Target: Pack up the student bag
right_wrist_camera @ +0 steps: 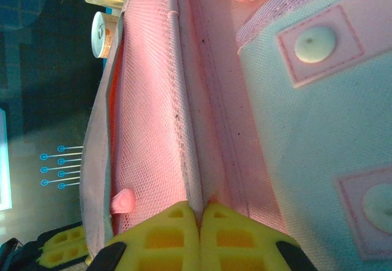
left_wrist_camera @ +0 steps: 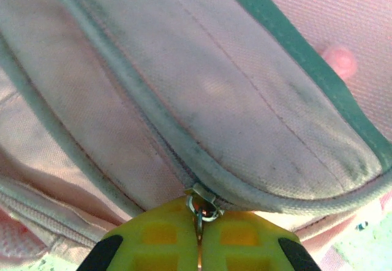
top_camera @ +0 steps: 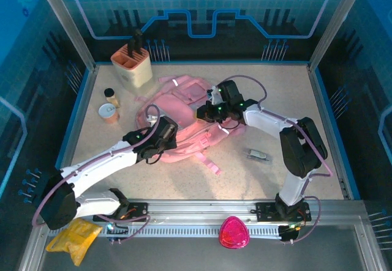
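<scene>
Left gripper has its yellow pads pressed together on a small metal zipper pull, right at the edge of a grubby, piped flap of the student bag. That bag lies slumped at the middle of the table, between both arms. Right gripper is closed too, its pads meeting at a seam beside pink mesh — whether any fabric is pinched between them I cannot tell. From above, only the left fingertips are hidden under the wrist. A beige holder stands near the bag's far-left end — its contents are too dark to make out.
</scene>
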`<act>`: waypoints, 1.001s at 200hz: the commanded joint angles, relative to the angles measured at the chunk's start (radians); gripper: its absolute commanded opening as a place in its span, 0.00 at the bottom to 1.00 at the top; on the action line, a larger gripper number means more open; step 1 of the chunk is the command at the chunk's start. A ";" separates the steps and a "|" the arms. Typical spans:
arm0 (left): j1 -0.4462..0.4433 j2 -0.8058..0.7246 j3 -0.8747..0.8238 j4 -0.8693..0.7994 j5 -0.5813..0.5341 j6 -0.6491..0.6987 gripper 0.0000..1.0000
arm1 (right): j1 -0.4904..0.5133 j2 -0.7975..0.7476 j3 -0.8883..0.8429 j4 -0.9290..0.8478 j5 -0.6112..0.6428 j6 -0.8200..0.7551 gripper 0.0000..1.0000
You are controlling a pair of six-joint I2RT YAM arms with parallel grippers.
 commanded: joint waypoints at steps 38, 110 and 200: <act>-0.053 0.135 0.097 0.130 0.152 0.128 0.00 | -0.085 0.043 0.162 -0.133 0.051 -0.143 0.18; -0.137 0.277 0.199 0.249 0.208 0.150 0.00 | -0.109 -0.150 -0.015 -0.225 0.026 -0.165 0.58; -0.141 0.242 0.153 0.272 0.208 0.163 0.00 | -0.018 -0.194 -0.240 0.059 0.010 0.123 0.50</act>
